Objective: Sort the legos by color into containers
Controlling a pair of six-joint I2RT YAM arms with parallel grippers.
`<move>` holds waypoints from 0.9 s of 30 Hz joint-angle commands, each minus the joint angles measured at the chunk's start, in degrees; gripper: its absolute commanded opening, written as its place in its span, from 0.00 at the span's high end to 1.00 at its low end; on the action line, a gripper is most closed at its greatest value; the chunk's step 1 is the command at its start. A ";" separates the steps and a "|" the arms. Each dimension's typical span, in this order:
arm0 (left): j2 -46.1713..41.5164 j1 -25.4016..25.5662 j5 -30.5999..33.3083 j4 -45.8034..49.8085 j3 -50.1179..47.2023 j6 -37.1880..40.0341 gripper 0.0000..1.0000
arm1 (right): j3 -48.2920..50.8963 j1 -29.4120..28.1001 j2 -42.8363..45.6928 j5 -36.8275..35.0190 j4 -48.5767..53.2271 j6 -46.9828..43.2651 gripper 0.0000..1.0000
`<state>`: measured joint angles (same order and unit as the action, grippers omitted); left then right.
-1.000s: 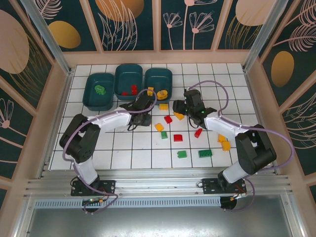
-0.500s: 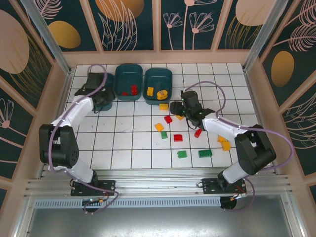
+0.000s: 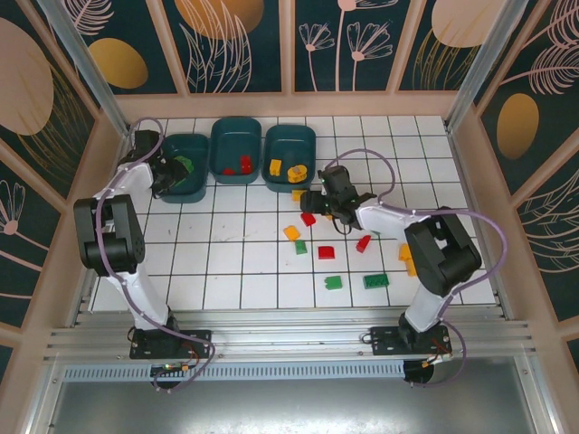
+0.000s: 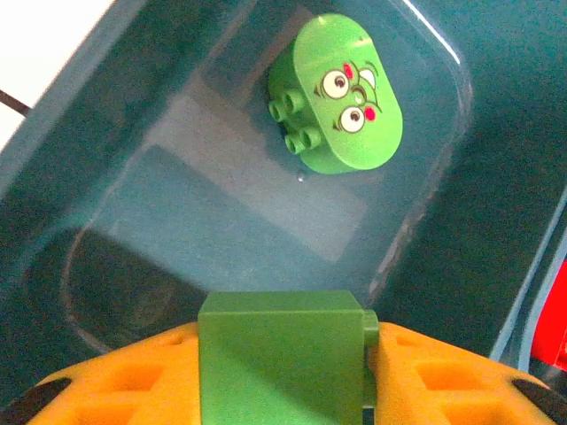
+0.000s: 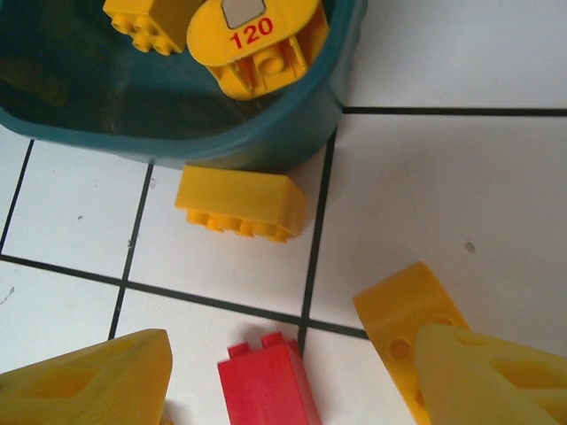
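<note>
Green plastic sits squarely between the orange fingers (image 4: 106, 390) of the left gripper (image 4: 282, 354): a green brick (image 4: 282, 350), clamped on both sides. We see it hanging over the left bin (image 4: 221, 195), above the bin's floor and not resting on it. Farther along that floor lies a green oval piece (image 4: 337, 96) with a printed face, well apart from the held brick. From above, the left gripper (image 3: 166, 174) reaches over the near-left part of the left bin (image 3: 185, 185).

The middle bin (image 3: 235, 131) holds red pieces (image 3: 242, 165). The right bin (image 3: 291, 137) holds yellow ones, among them a rounded piece marked "120" (image 5: 257, 40) and a studded yellow block (image 5: 146, 16).

The right gripper (image 3: 312, 201) is low over the tiles just in front of the right bin (image 5: 266, 142), its jaws spread wide and grasping nothing. Between its yellow fingers (image 5: 89, 381) a red brick (image 5: 266, 385) lies on the table (image 5: 461, 177); we cannot tell whether either finger touches it. A yellow brick (image 5: 241, 205) lies on its side just beside the bin's outer wall. A yellow-orange wedge piece (image 5: 399, 305) lies partly hidden behind the finger on the right of that view.

On the open tiles nearer the arm bases we see more loose legos, red (image 3: 327, 252), green (image 3: 334, 282) and yellow-orange (image 3: 291, 232), spread apart.
</note>
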<state>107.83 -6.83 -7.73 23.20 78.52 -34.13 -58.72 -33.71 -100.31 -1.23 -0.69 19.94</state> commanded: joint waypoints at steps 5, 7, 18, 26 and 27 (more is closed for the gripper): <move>-1.16 -0.27 -1.00 1.40 2.71 0.20 0.32 | -3.00 -4.12 -3.72 -7.79 -1.66 6.20 0.23; -2.43 -0.25 -1.57 1.24 2.36 0.21 0.31 | -3.31 -4.25 -4.26 -9.31 -1.62 8.50 0.22; -19.84 -0.20 -13.99 -9.24 -16.11 -4.80 0.20 | -8.54 -6.93 -11.15 -15.39 -2.51 11.61 0.18; -26.09 -0.20 -18.33 -13.44 -27.43 -5.73 0.19 | -11.68 -7.59 -16.39 -20.69 -1.86 13.50 0.21; -26.47 -0.20 -18.58 -13.51 -27.80 -5.77 0.19 | -12.07 -7.64 -17.13 -21.05 -2.09 13.47 0.22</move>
<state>83.92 -6.85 -23.64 12.62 51.75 -39.09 -69.32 -41.04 -114.93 -18.33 -2.15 31.40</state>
